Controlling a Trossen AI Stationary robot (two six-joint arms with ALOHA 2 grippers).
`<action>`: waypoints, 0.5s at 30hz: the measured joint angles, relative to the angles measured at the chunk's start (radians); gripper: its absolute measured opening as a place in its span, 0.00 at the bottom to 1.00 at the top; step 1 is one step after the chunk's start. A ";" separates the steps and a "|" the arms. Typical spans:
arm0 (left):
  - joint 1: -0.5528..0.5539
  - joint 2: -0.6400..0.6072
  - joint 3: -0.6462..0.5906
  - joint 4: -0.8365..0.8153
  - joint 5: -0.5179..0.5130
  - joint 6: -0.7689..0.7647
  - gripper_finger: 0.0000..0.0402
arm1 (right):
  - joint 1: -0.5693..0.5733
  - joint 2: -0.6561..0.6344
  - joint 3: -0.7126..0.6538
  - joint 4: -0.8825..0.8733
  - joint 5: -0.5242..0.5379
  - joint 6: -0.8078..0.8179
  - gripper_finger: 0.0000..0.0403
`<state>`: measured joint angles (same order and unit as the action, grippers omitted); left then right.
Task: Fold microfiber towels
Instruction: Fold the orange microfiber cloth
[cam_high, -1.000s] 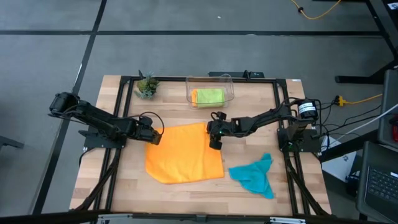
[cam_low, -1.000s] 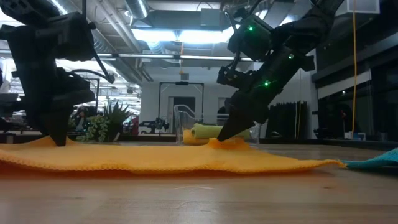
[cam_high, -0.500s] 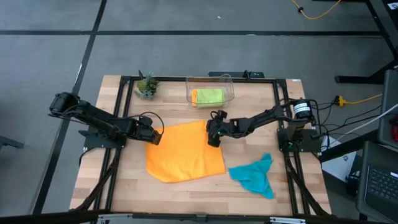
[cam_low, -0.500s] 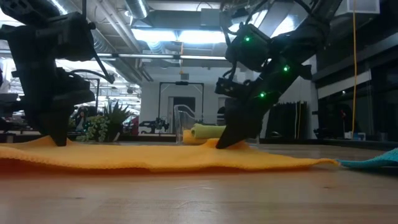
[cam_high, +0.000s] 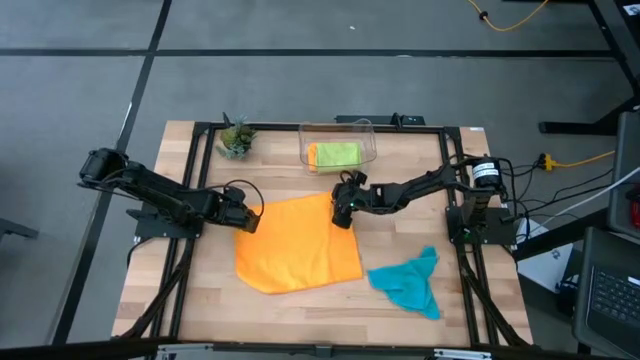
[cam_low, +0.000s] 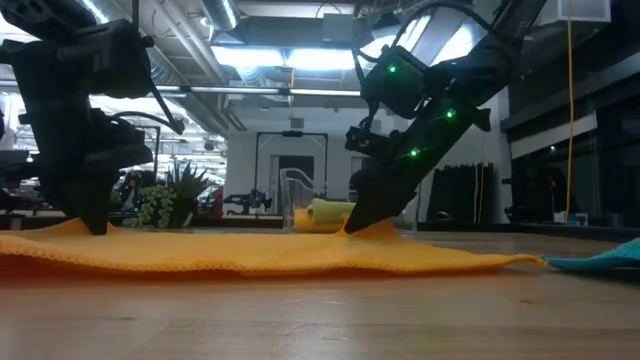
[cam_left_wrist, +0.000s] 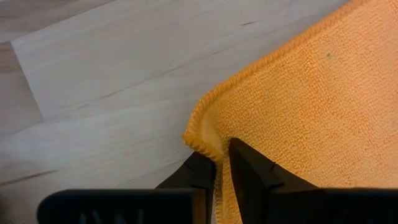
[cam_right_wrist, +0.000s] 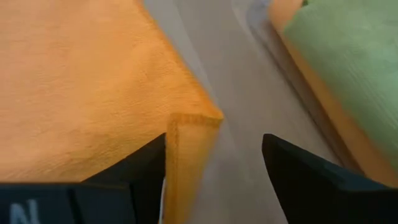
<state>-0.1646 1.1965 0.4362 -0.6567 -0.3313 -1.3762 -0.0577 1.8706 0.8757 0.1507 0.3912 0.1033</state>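
Orange towel (cam_high: 295, 245) flat; left gripper (cam_left_wrist: 221, 163) clenched on 9 o'clock corner; right gripper (cam_high: 341, 216) released, shifted to 1 o'clock corner.

The big orange cloth (cam_high: 296, 245) lies mid-table; the teal cloth (cam_high: 408, 282) sits right of it, the clear plastic bin (cam_high: 338, 145) behind.

Overhead view evenly lit, soft short shadows. Low view backlit: bright ceiling strip lights (cam_low: 300, 55) upper centre, arms silhouetted, near pale wooden worktop (cam_low: 320, 320) soft-focused. Right wrist view blurred throughout; left wrist view sharp.
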 joint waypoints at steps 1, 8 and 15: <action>0.000 0.000 0.000 0.000 0.000 0.000 0.11 | -0.003 0.000 0.000 0.001 0.000 -0.001 0.63; 0.000 0.000 0.000 0.000 0.000 0.000 0.11 | -0.019 0.004 0.000 0.012 -0.097 0.002 0.54; 0.000 0.000 0.000 0.000 0.000 0.000 0.11 | -0.031 0.030 0.001 0.023 -0.124 0.027 0.40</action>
<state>-0.1646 1.1965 0.4362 -0.6565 -0.3311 -1.3762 -0.0891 1.9003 0.8768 0.1740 0.2672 0.1299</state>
